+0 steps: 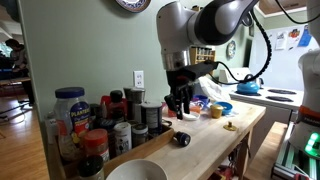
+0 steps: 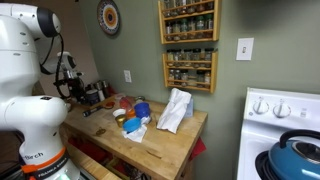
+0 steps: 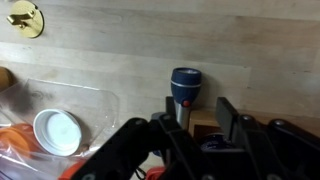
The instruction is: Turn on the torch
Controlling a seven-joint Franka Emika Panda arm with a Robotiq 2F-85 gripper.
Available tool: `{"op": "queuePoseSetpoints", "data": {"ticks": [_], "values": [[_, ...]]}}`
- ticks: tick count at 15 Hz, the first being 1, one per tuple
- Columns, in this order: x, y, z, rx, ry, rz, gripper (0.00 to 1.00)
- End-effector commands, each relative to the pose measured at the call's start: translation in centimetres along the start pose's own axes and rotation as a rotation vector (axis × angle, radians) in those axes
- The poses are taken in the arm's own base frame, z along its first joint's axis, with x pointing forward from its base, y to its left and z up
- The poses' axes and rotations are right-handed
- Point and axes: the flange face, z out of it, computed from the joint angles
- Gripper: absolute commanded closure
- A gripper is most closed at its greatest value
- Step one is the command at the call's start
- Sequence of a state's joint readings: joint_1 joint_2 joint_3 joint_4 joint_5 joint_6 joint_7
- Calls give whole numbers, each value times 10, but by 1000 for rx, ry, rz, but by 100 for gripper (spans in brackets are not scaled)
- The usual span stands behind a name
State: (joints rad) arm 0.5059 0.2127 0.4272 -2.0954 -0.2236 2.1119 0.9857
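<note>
The torch (image 1: 181,139) lies on its side on the wooden countertop (image 1: 200,150), short and dark. In the wrist view the torch (image 3: 185,93) looks dark blue with a small red button facing up, and it lies just beyond the fingertips, close to the left finger (image 3: 170,112). My gripper (image 1: 178,102) hangs above it with a clear gap down to the counter. The gripper (image 3: 198,110) has its jaws apart with bare wood showing between them, and they hold nothing. In an exterior view the gripper (image 2: 82,93) is at the far left and the torch is visible.
Several spice jars (image 1: 95,120) crowd the counter's end by the wall. A white bowl (image 1: 135,172), a small yellow item (image 1: 230,126), a blue bowl (image 1: 220,108) and a white cloth (image 2: 175,110) sit around. A clear plastic tub with a white lid (image 3: 55,130) lies beside the gripper.
</note>
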Motion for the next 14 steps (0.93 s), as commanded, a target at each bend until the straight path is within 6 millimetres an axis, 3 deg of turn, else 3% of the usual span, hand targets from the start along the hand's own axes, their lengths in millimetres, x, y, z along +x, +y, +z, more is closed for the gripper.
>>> {"op": "queuePoseSetpoints", "data": {"ticks": [1, 3, 4, 8, 14], "values": [[1, -12, 27, -49, 26, 75, 84], [4, -17, 40, -55, 31, 107, 98], [5, -20, 45, -62, 35, 117, 100], [12, -29, 61, -89, 44, 141, 100], [21, -32, 64, -123, 93, 197, 100]]}}
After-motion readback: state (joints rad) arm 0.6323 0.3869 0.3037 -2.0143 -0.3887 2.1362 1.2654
